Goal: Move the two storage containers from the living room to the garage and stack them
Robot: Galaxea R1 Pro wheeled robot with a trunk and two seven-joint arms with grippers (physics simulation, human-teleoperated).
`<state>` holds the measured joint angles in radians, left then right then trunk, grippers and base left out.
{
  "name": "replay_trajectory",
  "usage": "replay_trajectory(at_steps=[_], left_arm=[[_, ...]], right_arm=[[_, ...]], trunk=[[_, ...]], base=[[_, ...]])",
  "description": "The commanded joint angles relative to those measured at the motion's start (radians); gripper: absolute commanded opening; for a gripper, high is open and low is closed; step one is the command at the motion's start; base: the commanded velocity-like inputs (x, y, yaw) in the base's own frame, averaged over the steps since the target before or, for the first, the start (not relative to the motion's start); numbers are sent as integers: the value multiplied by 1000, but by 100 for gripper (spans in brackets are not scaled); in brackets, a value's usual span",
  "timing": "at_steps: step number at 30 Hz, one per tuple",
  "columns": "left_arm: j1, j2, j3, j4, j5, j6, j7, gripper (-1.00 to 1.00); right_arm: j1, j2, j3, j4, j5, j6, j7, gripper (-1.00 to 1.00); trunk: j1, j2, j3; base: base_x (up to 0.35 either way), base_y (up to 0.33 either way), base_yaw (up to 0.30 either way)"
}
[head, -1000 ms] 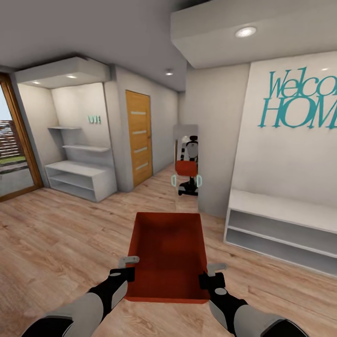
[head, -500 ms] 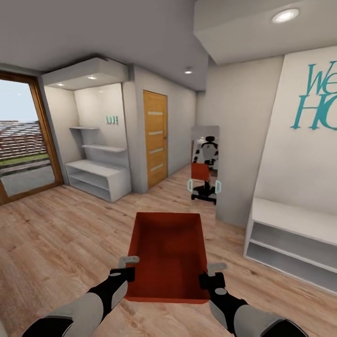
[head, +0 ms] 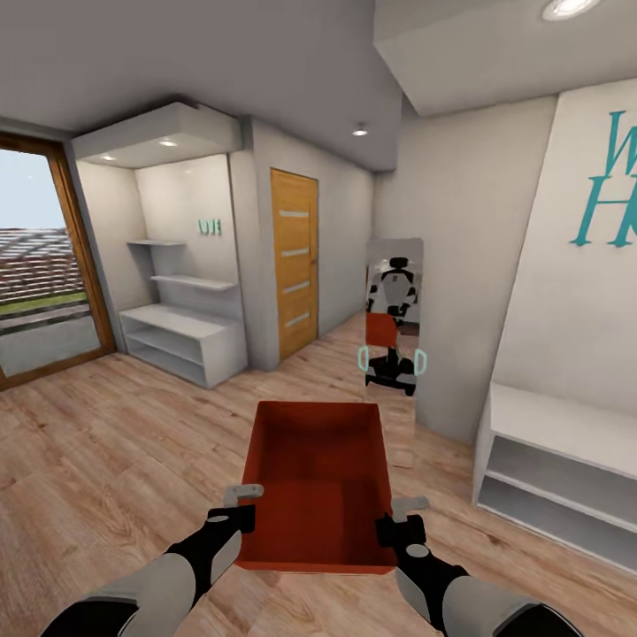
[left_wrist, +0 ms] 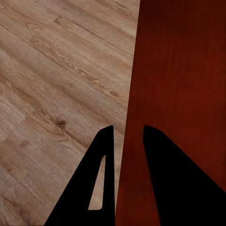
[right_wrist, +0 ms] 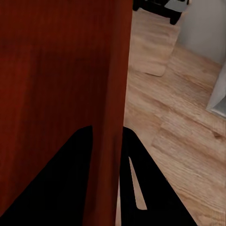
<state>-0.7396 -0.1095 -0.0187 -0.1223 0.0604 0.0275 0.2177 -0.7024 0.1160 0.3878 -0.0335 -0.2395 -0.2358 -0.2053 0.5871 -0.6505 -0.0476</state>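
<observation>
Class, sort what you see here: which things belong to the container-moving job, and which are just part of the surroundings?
Belongs to the job:
- storage container, gripped on both side walls
- left gripper
- right gripper

Just surroundings:
- mirror reflecting the robot
- wooden door
- white shelves
- white bench shelf
- teal wall lettering
- wood-plank floor

Both arms reaching forward from the lower corners of the head view, forearms angled inward. Left gripper clamped over the left wall of the storage container, one finger inside and one outside; right gripper clamped likewise over the right wall, lower right of centre.
</observation>
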Motion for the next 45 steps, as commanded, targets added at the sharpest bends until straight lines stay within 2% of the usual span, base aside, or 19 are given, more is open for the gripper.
replay_trajectory(at_steps=[1, 25, 45], left_arm=[[0, 1, -3, -2, -8, 3, 10, -100], [0, 1, -2, -2, -8, 3, 10, -100], [0, 2, -2, -3, -8, 3, 10, -100]], right_arm=[[-2, 1, -76, -2, 0, -2, 0, -100], [-2, 2, -76, -1, 0, -3, -1, -100], [-2, 1, -76, -1, 0, -1, 1, -100]], trunk=[[1, -1, -2], [1, -1, 21], [1, -1, 22]], base=[[322, 0, 0], [322, 0, 177], [322, 0, 11]])
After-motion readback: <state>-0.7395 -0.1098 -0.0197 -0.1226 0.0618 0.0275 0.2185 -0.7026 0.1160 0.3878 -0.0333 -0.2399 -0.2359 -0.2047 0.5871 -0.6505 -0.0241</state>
